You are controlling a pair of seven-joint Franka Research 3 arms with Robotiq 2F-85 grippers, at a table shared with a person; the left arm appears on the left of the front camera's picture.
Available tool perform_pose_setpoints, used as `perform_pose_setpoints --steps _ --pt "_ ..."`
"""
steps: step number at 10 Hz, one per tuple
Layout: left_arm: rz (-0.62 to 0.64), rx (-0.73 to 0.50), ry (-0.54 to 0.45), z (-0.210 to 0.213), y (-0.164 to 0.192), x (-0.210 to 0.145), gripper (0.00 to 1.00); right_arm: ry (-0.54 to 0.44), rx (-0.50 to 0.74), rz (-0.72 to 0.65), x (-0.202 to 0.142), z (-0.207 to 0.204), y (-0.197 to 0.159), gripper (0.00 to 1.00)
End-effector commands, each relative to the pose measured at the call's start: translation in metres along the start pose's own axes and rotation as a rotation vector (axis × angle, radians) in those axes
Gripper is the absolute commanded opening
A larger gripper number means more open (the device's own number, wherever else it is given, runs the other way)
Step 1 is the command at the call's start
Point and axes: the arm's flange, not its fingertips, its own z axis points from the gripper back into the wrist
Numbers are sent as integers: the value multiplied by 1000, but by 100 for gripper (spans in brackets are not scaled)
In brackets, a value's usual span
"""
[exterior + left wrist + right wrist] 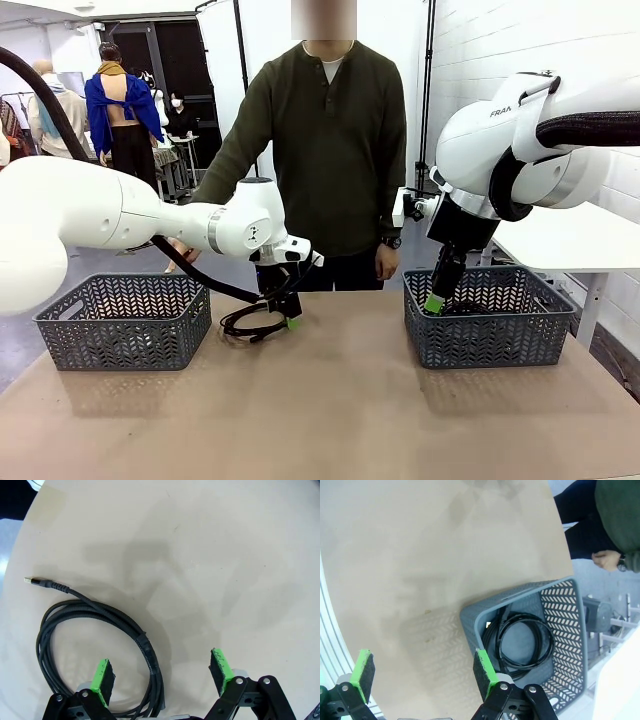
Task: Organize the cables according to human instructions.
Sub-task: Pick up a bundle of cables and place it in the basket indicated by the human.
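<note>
We have one coiled cable in the right basket; another cable lies on the table, both jaws open.

Two grey lattice baskets sit on the tan table, well apart, one at each side. Behind, a person in a dark green top stands facing the camera.

The front view looks level across the table toward the person at 12 o'clock. The left wrist view looks straight down, close over a coiled cable. The right wrist view, higher up, shares the basket with the front view, where that basket sits at 3 o'clock.
</note>
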Motion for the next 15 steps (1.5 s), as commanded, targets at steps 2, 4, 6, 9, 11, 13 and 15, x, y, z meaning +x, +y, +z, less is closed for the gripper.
perform_pose_setpoints --steps 2,4,6,9,11,13,15 --pt "14 13 43 0 8 11 100 5 -5 -4 0 0 -1 100" --pt "13 4 54 -3 11 14 100 5 -5 -4 0 0 -1 100" --pt "16 -1 63 -7 13 14 100 5 -5 -4 0 0 -1 100" --pt "23 -3 72 -13 13 11 100 5 -5 -4 0 0 -1 100" --pt "30 1 75 -18 13 11 100 5 -5 -4 0 0 -1 100" --pt "28 29 83 -18 11 14 100 5 -5 -4 0 0 -1 100" --pt "10 25 89 -19 9 15 100 5 -5 -4 0 0 -1 100"
